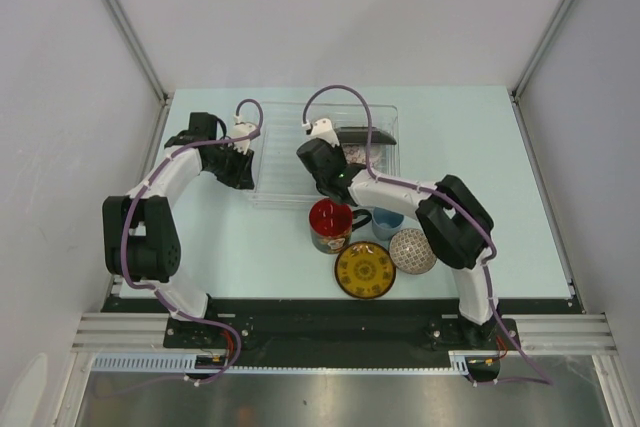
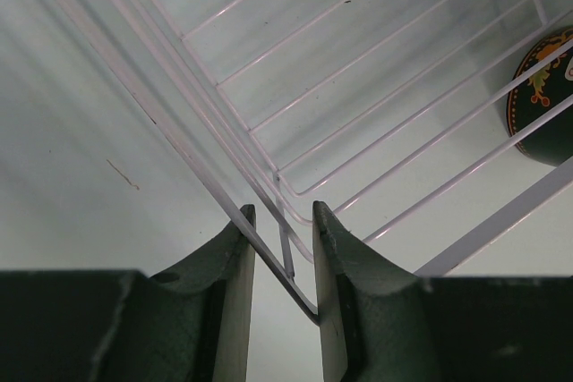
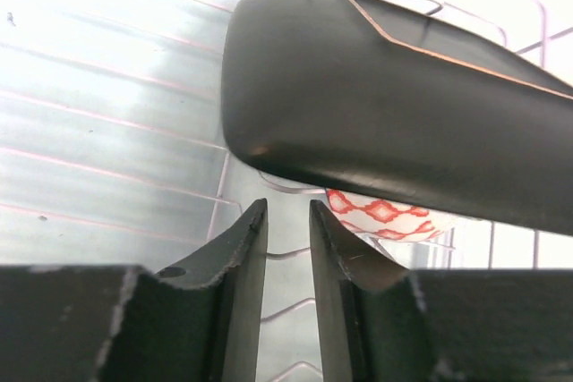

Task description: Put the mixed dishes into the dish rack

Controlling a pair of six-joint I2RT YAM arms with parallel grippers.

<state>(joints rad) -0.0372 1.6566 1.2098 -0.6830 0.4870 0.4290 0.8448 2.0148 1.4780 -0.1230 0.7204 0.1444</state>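
Note:
The clear dish rack (image 1: 290, 162) lies at the back of the table. The black square plate (image 1: 365, 139) leans inside it at the right end, over a red-and-white patterned dish (image 3: 385, 214). My right gripper (image 3: 288, 205) is inside the rack just below the plate's edge (image 3: 376, 96), its jaws slightly parted with nothing between them. My left gripper (image 2: 281, 210) is closed on the rack's wire rim (image 2: 269, 248) at its left edge. In front of the rack stand the red mug (image 1: 330, 224), the light-blue cup (image 1: 387, 222), the patterned bowl (image 1: 412, 251) and the yellow saucer (image 1: 365, 270).
The right forearm (image 1: 395, 192) stretches over the table just behind the mug and the cup. White walls close in the table on the left, the back and the right.

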